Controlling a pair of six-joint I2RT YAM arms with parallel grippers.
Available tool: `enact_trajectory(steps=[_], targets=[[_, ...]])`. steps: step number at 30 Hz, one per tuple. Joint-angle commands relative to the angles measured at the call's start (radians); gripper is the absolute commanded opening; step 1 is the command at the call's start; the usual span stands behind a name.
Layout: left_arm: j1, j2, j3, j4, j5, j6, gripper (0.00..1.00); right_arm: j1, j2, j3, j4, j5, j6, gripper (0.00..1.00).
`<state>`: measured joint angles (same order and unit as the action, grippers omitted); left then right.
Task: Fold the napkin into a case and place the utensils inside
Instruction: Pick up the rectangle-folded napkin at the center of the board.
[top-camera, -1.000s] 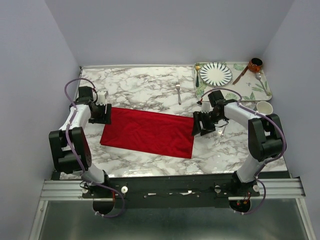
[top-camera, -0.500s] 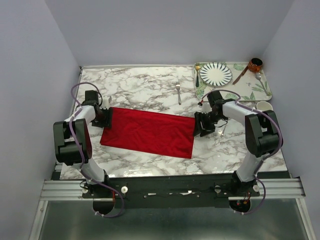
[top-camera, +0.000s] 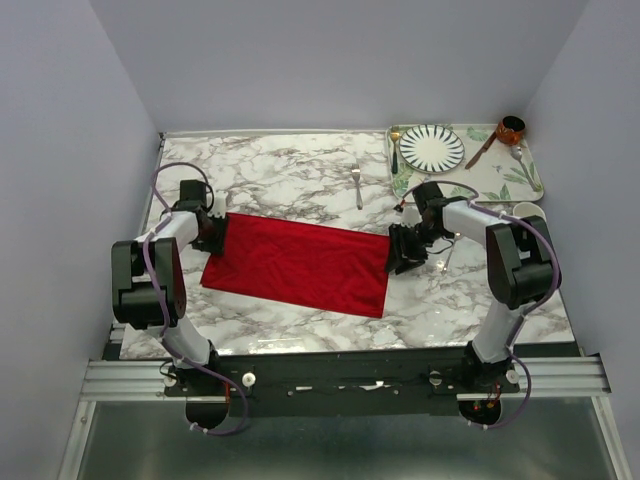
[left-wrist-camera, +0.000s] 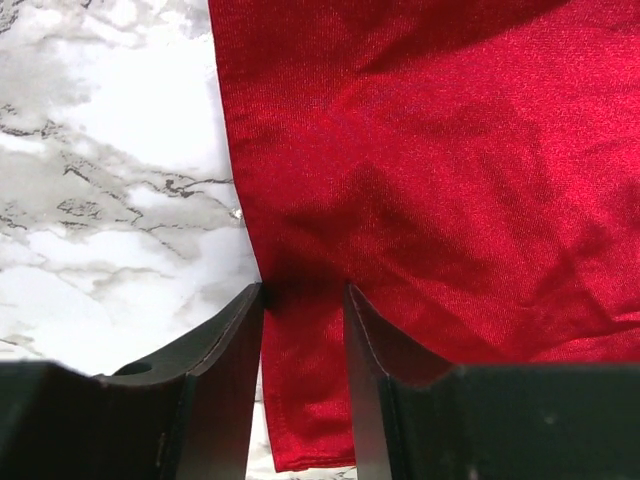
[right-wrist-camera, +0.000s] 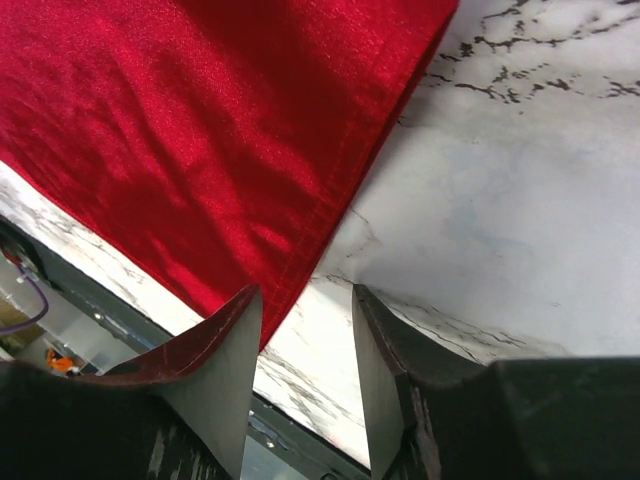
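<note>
Red napkin (top-camera: 297, 263) lies flat on the marble counter (top-camera: 290, 180), fork (top-camera: 356, 184) beyond it, left arm (top-camera: 165, 240) and right arm (top-camera: 470, 215) at its short ends. Left wrist: left fingers (left-wrist-camera: 225, 370) stand partly apart astride its edge, holding nothing. Right wrist: right fingers (right-wrist-camera: 215, 370) likewise. This looks like the grasp for a fold; next, pinch both ends evenly.

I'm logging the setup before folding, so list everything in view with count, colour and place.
napkin: one, deep red, flat at the table's middle
fork: one, silver, on marble beyond the napkin
tray: one, leafy print, far right corner
plate: one, white with dark stripes, on tray
gold spoon: one, dark handle, tray's left edge
bowl: one, brown, tray's far end
wooden utensil: one, brown, on tray
silver utensil: one, on tray near bowl
cup: one, white, beside tray
table: one, marble
left gripper: one, black, open over napkin's left edge
right gripper: one, black, open at napkin's right edge
</note>
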<state>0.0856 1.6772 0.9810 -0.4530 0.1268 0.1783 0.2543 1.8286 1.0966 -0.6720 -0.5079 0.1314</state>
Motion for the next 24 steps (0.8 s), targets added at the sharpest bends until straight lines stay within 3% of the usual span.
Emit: enact_trajectory(steps=[1, 3, 11, 19, 24], targets=[[-0.023, 0.061, -0.022, -0.001, -0.024, 0.013, 0.38, 0.02, 0.073, -0.012, 0.025, 0.039, -0.012, 0.49], [-0.03, 0.058, -0.022, -0.003, -0.026, 0.018, 0.34, 0.025, 0.086, -0.009, 0.025, 0.037, -0.013, 0.47], [-0.049, -0.028, -0.001, -0.029, 0.004, 0.012, 0.0, 0.031, 0.103, -0.004, 0.026, 0.023, -0.015, 0.44], [-0.208, -0.198, 0.028, -0.102, 0.079, -0.068, 0.0, 0.033, 0.112, -0.006, 0.031, -0.006, -0.018, 0.39], [-0.297, -0.206, 0.067, -0.127, 0.183, -0.148, 0.0, 0.033, 0.116, -0.006, 0.029, -0.015, -0.019, 0.38]])
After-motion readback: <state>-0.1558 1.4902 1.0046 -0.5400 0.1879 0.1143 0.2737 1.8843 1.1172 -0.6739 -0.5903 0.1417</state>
